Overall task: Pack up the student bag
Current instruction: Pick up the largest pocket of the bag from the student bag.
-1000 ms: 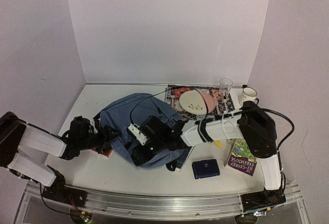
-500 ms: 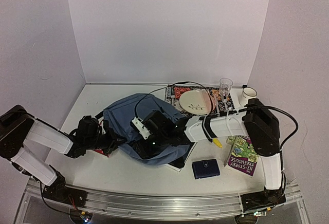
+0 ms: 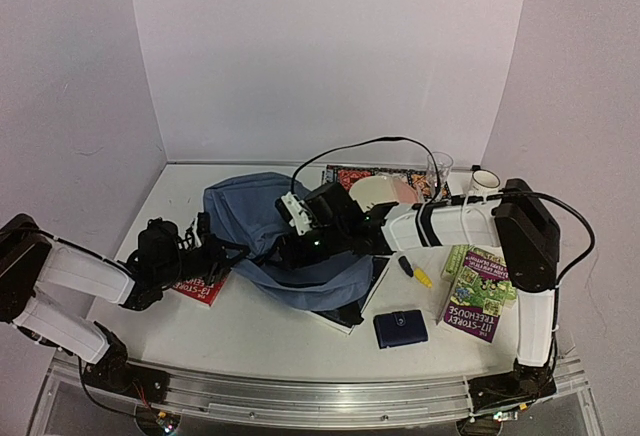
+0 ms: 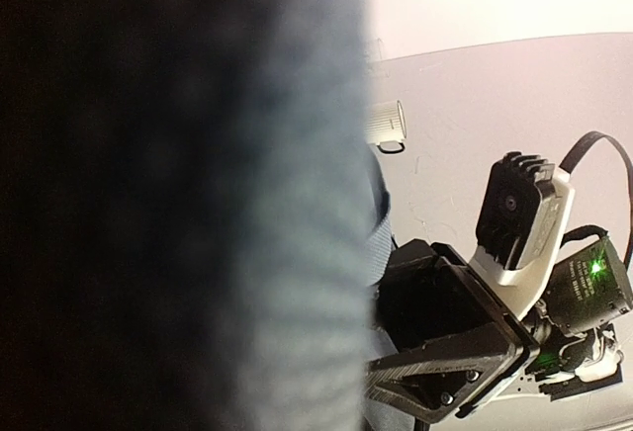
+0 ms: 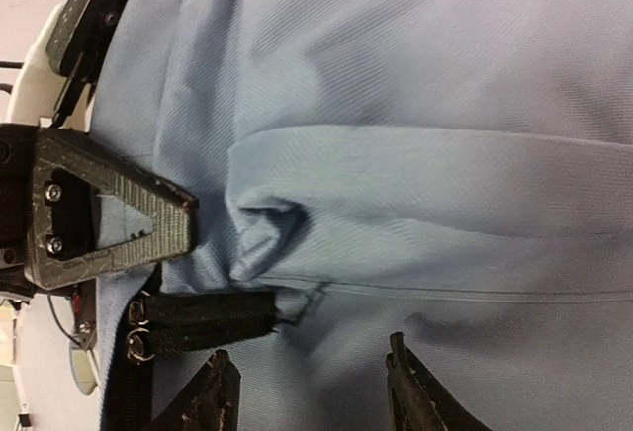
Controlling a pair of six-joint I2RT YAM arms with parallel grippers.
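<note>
A soft slate-blue fabric backpack [image 3: 250,221] lies slumped mid-table; the left gripper [image 3: 218,253] is clamped on its edge; the right gripper [image 5: 312,391] hovers half-open above the fabric, empty; a purple paperback [image 3: 470,311] and navy wallet [image 3: 400,328] lie outside; packing looks barely begun.

student bag [image 5: 425,95] fabric close up, left gripper [image 5: 196,217] pinching it, right gripper [image 5: 309,352] jaws parted
</note>
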